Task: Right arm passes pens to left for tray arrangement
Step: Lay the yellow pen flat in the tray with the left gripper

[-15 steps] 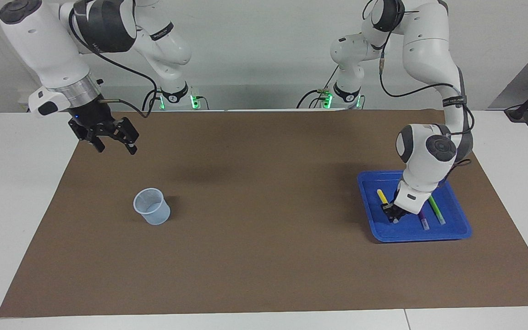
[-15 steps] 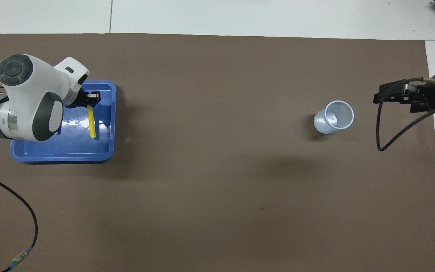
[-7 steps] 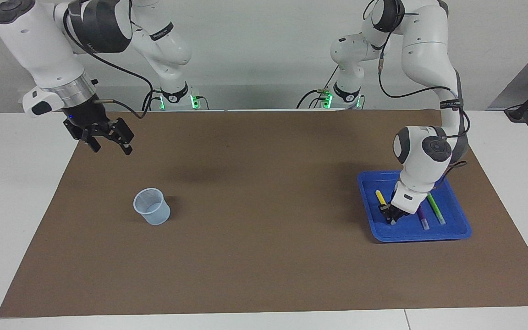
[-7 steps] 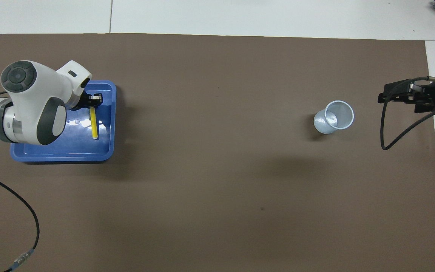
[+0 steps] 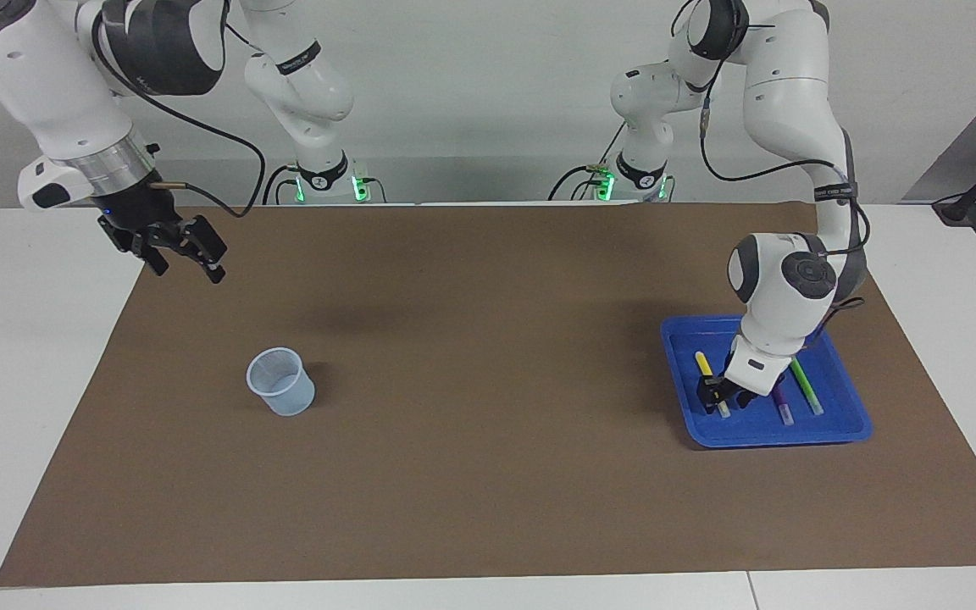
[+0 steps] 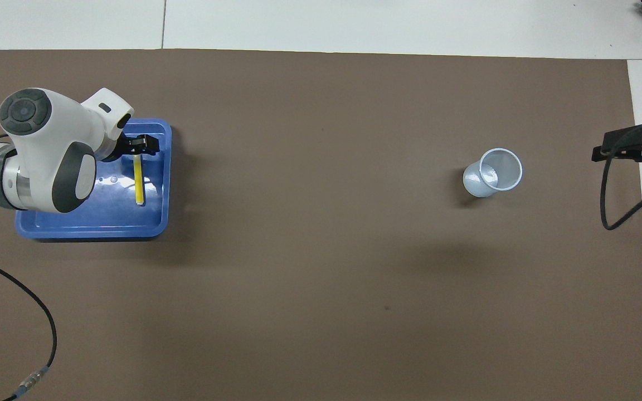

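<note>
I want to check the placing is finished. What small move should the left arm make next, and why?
Probably lift the left gripper straight up out of the blue tray. Its fingers look open around the yellow pen, which lies flat in the tray beside the purple pen and green pen.

Blue tray (image 5: 845, 424) w/ raised rim holds 3 pens lying flat, side by side: yellow pen (image 5: 705, 369) right under left end effector (image 5: 723, 396), purple pen (image 5: 782, 405) beside it, green pen (image 5: 806, 386) outermost.
</note>
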You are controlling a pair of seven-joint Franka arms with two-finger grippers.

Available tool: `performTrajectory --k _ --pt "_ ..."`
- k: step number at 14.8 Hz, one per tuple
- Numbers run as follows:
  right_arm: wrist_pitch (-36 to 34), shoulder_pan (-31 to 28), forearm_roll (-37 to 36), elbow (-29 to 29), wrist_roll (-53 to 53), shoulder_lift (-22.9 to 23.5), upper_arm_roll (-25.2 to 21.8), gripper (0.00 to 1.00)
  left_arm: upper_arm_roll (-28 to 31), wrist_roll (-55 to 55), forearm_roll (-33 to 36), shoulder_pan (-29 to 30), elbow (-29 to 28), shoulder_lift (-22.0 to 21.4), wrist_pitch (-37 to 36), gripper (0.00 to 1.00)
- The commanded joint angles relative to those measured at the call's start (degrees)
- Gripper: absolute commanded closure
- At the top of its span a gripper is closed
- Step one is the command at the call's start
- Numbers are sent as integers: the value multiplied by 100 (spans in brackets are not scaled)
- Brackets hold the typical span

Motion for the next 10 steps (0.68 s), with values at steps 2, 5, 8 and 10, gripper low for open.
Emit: performTrajectory --k 2,5,8,10 --pt "-74 -61 67 1 -164 -141 25 0 15 41 45 2 744 -80 -1128 0" --pt "-82 -17 59 -26 -146 -176 34 0 15 58 45 37 887 -396 -1763 0" --pt "-82 -17 59 -61 -163 -203 34 0 15 58 -25 37 887 -703 -2246 0" --pt "-126 -17 50 -78 -172 -220 34 0 15 50 -218 37 887 -931 -2589 0"
